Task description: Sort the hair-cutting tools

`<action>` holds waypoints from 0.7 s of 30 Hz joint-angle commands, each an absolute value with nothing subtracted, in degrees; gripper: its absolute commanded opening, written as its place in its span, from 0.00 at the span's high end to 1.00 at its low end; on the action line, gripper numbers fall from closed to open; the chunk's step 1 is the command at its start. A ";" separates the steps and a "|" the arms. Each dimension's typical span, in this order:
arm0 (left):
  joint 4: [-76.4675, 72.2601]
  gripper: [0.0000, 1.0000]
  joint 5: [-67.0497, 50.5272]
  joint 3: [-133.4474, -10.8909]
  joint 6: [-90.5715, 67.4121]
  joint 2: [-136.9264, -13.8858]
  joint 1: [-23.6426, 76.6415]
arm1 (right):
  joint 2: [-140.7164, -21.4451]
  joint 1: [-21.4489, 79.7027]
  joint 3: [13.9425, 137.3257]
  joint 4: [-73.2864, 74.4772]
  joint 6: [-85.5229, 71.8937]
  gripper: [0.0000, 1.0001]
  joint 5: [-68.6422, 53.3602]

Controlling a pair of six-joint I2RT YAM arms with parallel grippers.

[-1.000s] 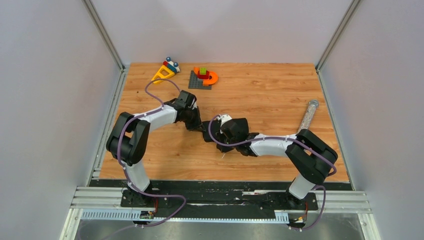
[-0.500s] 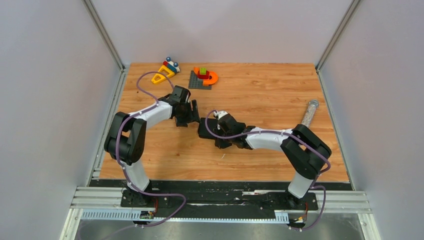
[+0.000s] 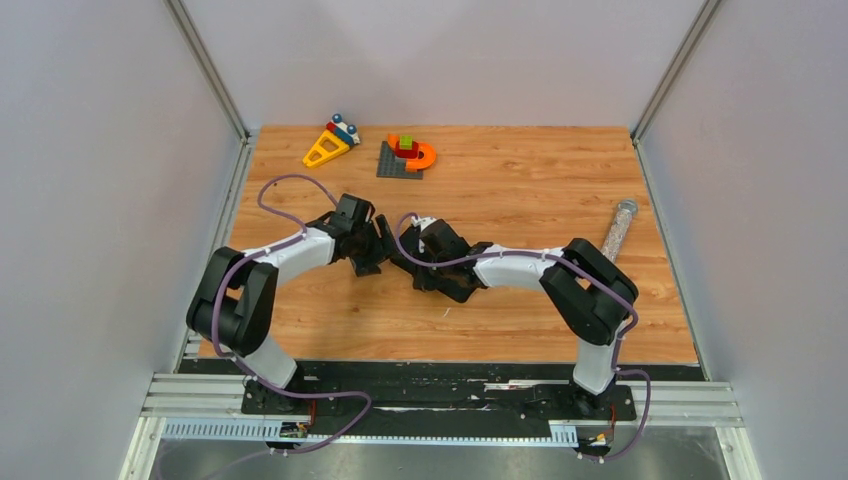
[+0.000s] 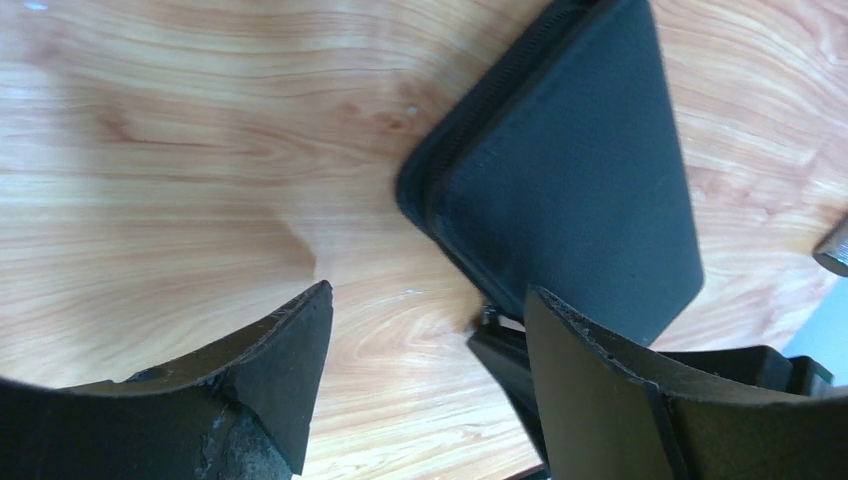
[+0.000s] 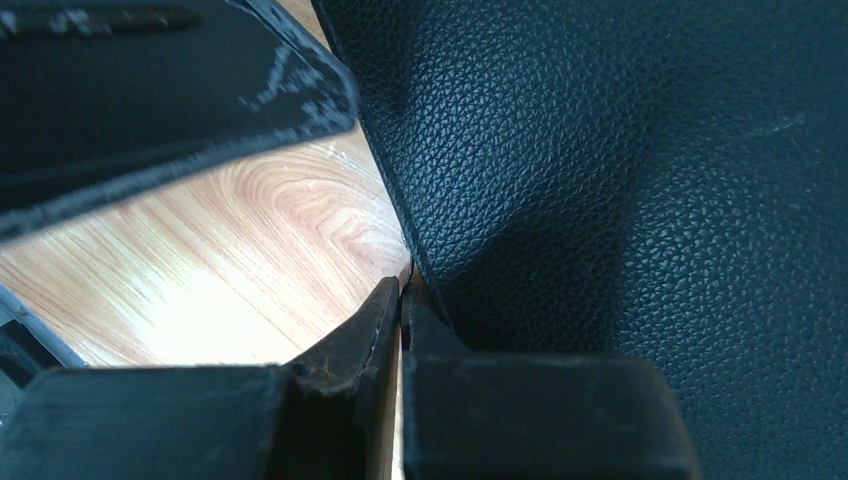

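The hair-cutting tools are out of view. A black zipped case (image 4: 570, 190) lies mid-table, mostly covered by the arms in the top view. My left gripper (image 4: 425, 300) is open just left of the case, with bare wood between its fingers (image 4: 290, 370). In the top view it (image 3: 380, 250) nearly meets my right gripper (image 3: 412, 262). My right gripper (image 5: 402, 290) is shut, its tips against the seam at the edge of the grained black case (image 5: 640, 150). The thin edge of the case is pinched between its jaws.
Colourful toy blocks (image 3: 330, 143) and a grey plate with more blocks (image 3: 405, 155) sit at the back left. A clear glittery tube (image 3: 618, 228) lies at the right. One black finger of the left gripper (image 5: 150, 90) fills the right wrist view's upper left.
My left gripper has opened and pulled back toward the left. My right arm has swung left, its gripper still shut, and the black case has shifted left with it.
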State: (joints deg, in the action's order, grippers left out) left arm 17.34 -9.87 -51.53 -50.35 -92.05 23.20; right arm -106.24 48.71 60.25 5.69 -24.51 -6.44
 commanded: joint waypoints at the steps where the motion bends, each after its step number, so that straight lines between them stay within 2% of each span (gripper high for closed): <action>1: 11.79 0.24 -11.61 -52.84 -54.43 -92.69 25.02 | -107.87 49.22 62.48 5.01 -25.49 1.00 -7.50; 4: 10.26 0.29 -12.17 -53.05 -55.89 -95.06 25.40 | -108.02 49.22 62.62 5.01 -25.53 1.00 -7.70; 9: 8.37 0.45 -12.23 -52.80 -57.41 -97.37 25.92 | -107.01 49.24 61.33 5.25 -25.74 1.00 -7.18; 16: 11.42 0.74 -8.19 -54.60 -55.66 -98.91 25.17 | -101.63 49.29 55.42 6.68 -26.04 1.00 -4.27; 18: 11.72 0.80 -7.88 -54.69 -55.42 -99.34 24.50 | -99.33 49.29 52.42 7.05 -26.49 1.00 -2.81; 21: 12.28 0.82 -7.32 -55.09 -54.60 -99.92 23.39 | -95.36 49.22 47.95 8.35 -27.01 1.00 -0.48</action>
State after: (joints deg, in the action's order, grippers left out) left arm 10.92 -12.82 -53.71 -56.75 -98.24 25.23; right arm -100.64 48.75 53.01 4.23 -25.65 -4.38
